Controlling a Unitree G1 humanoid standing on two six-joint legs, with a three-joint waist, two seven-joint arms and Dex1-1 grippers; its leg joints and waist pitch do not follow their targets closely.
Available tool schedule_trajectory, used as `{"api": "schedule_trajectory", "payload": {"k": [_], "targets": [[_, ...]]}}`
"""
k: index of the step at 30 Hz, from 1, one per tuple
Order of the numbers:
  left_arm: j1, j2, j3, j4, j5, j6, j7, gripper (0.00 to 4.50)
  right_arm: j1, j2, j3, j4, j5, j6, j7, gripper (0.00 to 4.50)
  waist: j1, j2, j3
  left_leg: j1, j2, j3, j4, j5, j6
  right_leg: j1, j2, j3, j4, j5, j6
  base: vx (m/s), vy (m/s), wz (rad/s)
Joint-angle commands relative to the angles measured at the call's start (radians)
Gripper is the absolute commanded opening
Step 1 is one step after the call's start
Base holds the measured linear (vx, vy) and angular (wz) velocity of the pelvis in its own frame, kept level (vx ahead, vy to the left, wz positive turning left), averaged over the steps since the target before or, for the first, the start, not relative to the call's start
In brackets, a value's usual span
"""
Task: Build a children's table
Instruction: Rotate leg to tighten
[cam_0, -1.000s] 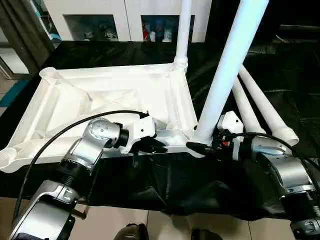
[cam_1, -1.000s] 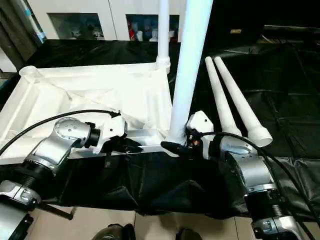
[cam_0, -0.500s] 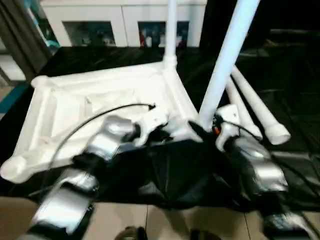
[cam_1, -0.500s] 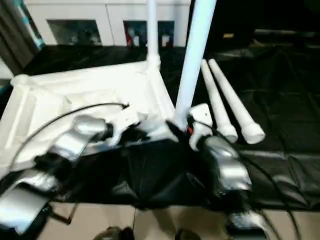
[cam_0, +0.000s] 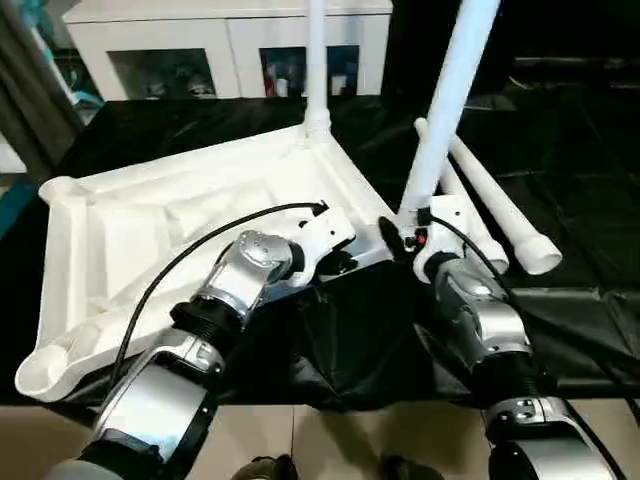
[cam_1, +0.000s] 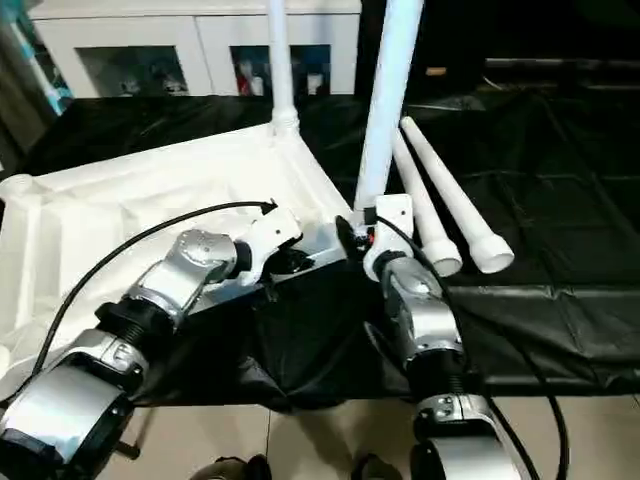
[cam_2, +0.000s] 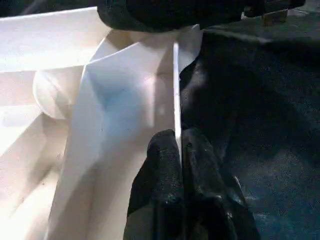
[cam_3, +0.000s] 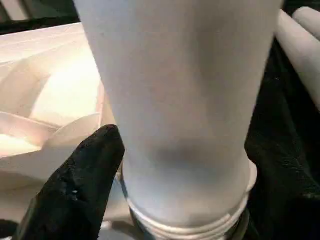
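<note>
Evidently light and rigid, the upturned white plastic tabletop (cam_0: 180, 215) is pinched at its thin rim by the left gripper (cam_2: 179, 150); the right gripper (cam_0: 400, 240) clasps the smooth white tube leg (cam_0: 445, 105) low, near its socket, where slipping seems least likely.

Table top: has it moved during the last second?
Yes. The table top turned: its far edge, earlier parallel to the white cabinet, now slants, left end nearer.

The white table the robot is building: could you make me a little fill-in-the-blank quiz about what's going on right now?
1. The table top lies with its ribbed underside facing ____.
2. ____ legs already stand upright in corner sockets.
3. Two loose legs lie on the ____ cloth.
4. The left gripper pinches the top's thin ____.

Missing words: up; two; black; edge
</note>
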Motion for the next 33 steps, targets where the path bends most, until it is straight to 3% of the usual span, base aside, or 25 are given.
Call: {"api": "schedule_trajectory", "payload": {"k": [1, 5, 6, 8, 9, 11, 12, 13, 14, 15, 16, 18, 19, 21, 23, 26, 29, 33], "targets": [[0.002, -0.017, -0.031, -0.058, -0.010, -0.057, -0.033, 0.00, 0.014, 0.033, 0.107, -0.006, 0.011, 0.027, 0.125, 3.64, -0.002, -0.007, -0.061, 0.037, 0.092, -0.068, -0.101, -0.519, -0.039, 0.010, -0.075, 0.041, -0.060, -0.370, -0.161, 0.000, 0.000, 0.00], [0.041, 0.054, -0.030, -0.101, -0.035, -0.112, -0.162, 0.00, 0.056, -0.075, 0.137, -0.129, 0.030, 0.054, 0.283, 3.64, 0.005, -0.011, -0.069, 0.030, 0.093, -0.059, -0.096, -0.423, 0.001, 0.020, -0.075, 0.046, -0.050, -0.263, -0.193, 0.000, 0.000, 0.00], [0.046, 0.066, -0.031, -0.105, -0.036, -0.114, -0.179, 0.00, 0.065, -0.095, 0.142, -0.147, 0.031, 0.055, 0.309, 3.64, 0.006, -0.011, -0.073, 0.024, 0.095, -0.055, -0.093, -0.368, 0.024, 0.026, -0.076, 0.048, -0.043, -0.221, -0.206, 0.053, -0.022, 0.00], [0.055, 0.084, -0.035, -0.111, -0.039, -0.135, -0.209, 0.00, 0.078, -0.125, 0.146, -0.174, 0.035, 0.062, 0.347, 3.64, 0.010, -0.010, -0.077, 0.030, 0.095, -0.048, -0.087, -0.327, 0.048, 0.019, -0.073, 0.047, -0.043, -0.205, -0.225, 0.057, -0.026, 0.02], [0.065, 0.111, -0.037, -0.117, -0.042, -0.142, -0.245, 0.00, 0.100, -0.177, 0.154, -0.215, 0.039, 0.065, 0.410, 3.64, 0.015, -0.014, -0.081, 0.028, 0.094, -0.044, -0.082, -0.299, 0.063, 0.022, -0.069, 0.045, -0.041, -0.198, -0.227, 0.070, -0.037, 0.06], [0.071, 0.125, -0.035, -0.119, -0.047, -0.160, -0.268, 0.00, 0.113, -0.206, 0.157, -0.237, 0.046, 0.071, 0.454, 3.64, 0.033, -0.012, -0.086, 0.031, 0.095, -0.032, -0.070, -0.242, 0.092, 0.012, -0.069, 0.049, -0.033, -0.153, -0.246, 0.075, -0.040, 0.08], [0.078, 0.137, -0.032, -0.127, -0.057, -0.166, -0.294, 0.00, 0.127, -0.233, 0.160, -0.260, 0.054, 0.072, 0.495, 3.64, 0.037, -0.013, -0.088, 0.030, 0.096, -0.030, -0.068, -0.221, 0.100, 0.015, -0.070, 0.049, -0.028, -0.127, -0.252, 0.086, -0.036, 0.07], [0.087, 0.150, -0.029, -0.140, -0.069, -0.171, -0.323, 0.00, 0.141, -0.261, 0.162, -0.285, 0.066, 0.081, 0.537, 3.64, 0.044, -0.013, -0.095, 0.020, 0.096, -0.032, -0.061, -0.147, 0.124, 0.024, -0.067, 0.045, -0.010, -0.036, -0.267, 0.086, -0.036, 0.07], [0.097, 0.163, -0.026, -0.156, -0.084, -0.173, -0.354, 0.00, 0.157, -0.289, 0.165, -0.312, 0.078, 0.089, 0.579, 3.64, 0.048, -0.009, -0.102, 0.023, 0.097, -0.029, -0.054, -0.077, 0.154, 0.021, -0.063, 0.042, 0.005, 0.070, -0.284, 0.092, -0.028, 0.03], [0.105, 0.173, -0.025, -0.171, -0.095, -0.169, -0.378, 0.00, 0.166, -0.310, 0.166, -0.329, 0.084, 0.092, 0.606, 3.64, 0.049, -0.012, -0.107, 0.020, 0.095, -0.030, -0.046, -0.034, 0.175, 0.023, -0.062, 0.042, 0.015, 0.135, -0.291, 0.080, -0.023, 0.04], [0.112, 0.183, -0.024, -0.184, -0.104, -0.168, -0.402, 0.00, 0.174, -0.327, 0.168, -0.343, 0.093, 0.101, 0.632, 3.64, 0.053, -0.015, -0.114, 0.014, 0.090, -0.031, -0.031, 0.058, 0.222, 0.024, -0.062, 0.042, 0.034, 0.259, -0.305, 0.080, -0.023, 0.04], [0.125, 0.204, -0.025, -0.206, -0.116, -0.163, -0.446, 0.00, 0.183, -0.356, 0.173, -0.358, 0.098, 0.103, 0.671, 3.64, 0.057, -0.015, -0.113, 0.002, 0.087, -0.033, -0.019, 0.120, 0.272, 0.019, -0.063, 0.039, 0.045, 0.334, -0.306, 0.029, -0.009, 0.01], [0.127, 0.207, -0.025, -0.208, -0.118, -0.164, -0.451, 0.00, 0.183, -0.361, 0.174, -0.356, 0.094, 0.100, 0.675, 3.64, 0.060, -0.013, -0.117, 0.000, 0.088, -0.035, -0.011, 0.114, 0.276, 0.015, -0.064, 0.039, 0.050, 0.317, -0.304, 0.000, 0.000, 0.00], [0.129, 0.211, -0.024, -0.208, -0.120, -0.165, -0.457, 0.00, 0.180, -0.365, 0.172, -0.345, 0.093, 0.097, 0.680, 3.64, 0.058, -0.013, -0.111, -0.006, 0.090, -0.036, -0.013, 0.062, 0.265, 0.012, -0.064, 0.035, 0.041, 0.213, -0.297, 0.000, 0.000, 0.00], [0.127, 0.213, -0.024, -0.202, -0.120, -0.171, -0.461, 0.00, 0.176, -0.365, 0.168, -0.342, 0.099, 0.099, 0.686, 3.50, 0.057, -0.013, -0.101, -0.003, 0.094, -0.036, -0.024, -0.036, 0.225, 0.012, -0.065, 0.035, 0.023, 0.048, -0.285, 0.000, 0.000, 0.00], [0.126, 0.217, -0.026, -0.201, -0.120, -0.171, -0.463, 0.00, 0.176, -0.370, 0.173, -0.359, 0.117, 0.109, 0.708, 3.32, 0.054, -0.011, -0.089, 0.009, 0.100, -0.037, -0.045, -0.210, 0.115, 0.007, -0.062, 0.040, -0.002, -0.186, -0.252, -0.055, 0.006, 0.02], [0.127, 0.219, -0.028, -0.205, -0.122, -0.166, -0.465, 0.00, 0.178, -0.374, 0.176, -0.365, 0.123, 0.115, 0.714, 3.01, 0.054, -0.012, -0.090, 0.010, 0.099, -0.038, -0.050, -0.234, 0.077, 0.008, -0.065, 0.044, -0.006, -0.212, -0.233, -0.033, 0.009, 0.00], [0.127, 0.218, -0.026, -0.202, -0.117, -0.162, -0.469, 0.00, 0.186, -0.377, 0.180, -0.370, 0.124, 0.116, 0.731, 2.84, 0.055, -0.013, -0.096, 0.008, 0.096, -0.036, -0.047, -0.204, 0.084, 0.009, -0.064, 0.045, 0.000, -0.150, -0.242, 0.000, 0.000, 0.00]]}}
